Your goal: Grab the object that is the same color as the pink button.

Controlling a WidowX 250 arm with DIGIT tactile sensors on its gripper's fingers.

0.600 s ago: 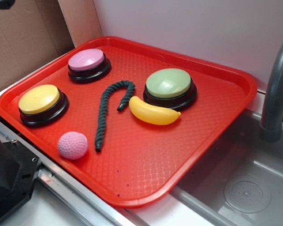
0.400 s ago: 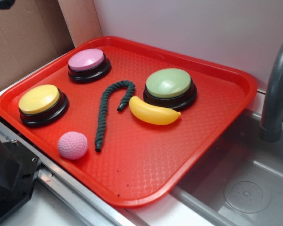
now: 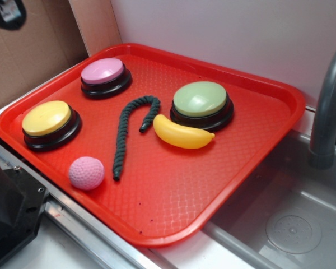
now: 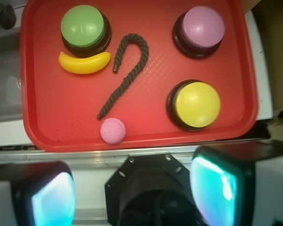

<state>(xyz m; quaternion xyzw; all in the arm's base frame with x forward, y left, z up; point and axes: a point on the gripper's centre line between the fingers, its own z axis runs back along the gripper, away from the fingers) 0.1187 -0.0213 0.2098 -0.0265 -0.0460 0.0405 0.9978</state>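
Observation:
A small pink knobbly ball (image 3: 86,172) (image 4: 112,130) lies near the front edge of a red tray (image 3: 173,196) (image 4: 52,108). The pink button (image 3: 103,72) (image 4: 203,27), a pale pink dome on a black base, stands at the tray's far left corner. In the wrist view my gripper (image 4: 134,193) hangs high above the scene, back from the tray's front edge. Its two fingers (image 4: 52,197) are wide apart and hold nothing. The exterior view shows only a dark part of the gripper (image 3: 5,12) at the top left corner.
Also on the tray are a yellow button (image 3: 46,119), a green button (image 3: 200,100), a yellow toy banana (image 3: 182,134) and a dark hooked rope (image 3: 123,131). A metal sink (image 3: 291,224) with a grey faucet (image 3: 327,112) lies right. Cardboard (image 3: 28,50) stands behind left.
The dark part of the gripper at the exterior view's top left corner has come down further into view. Nothing on the tray has moved.

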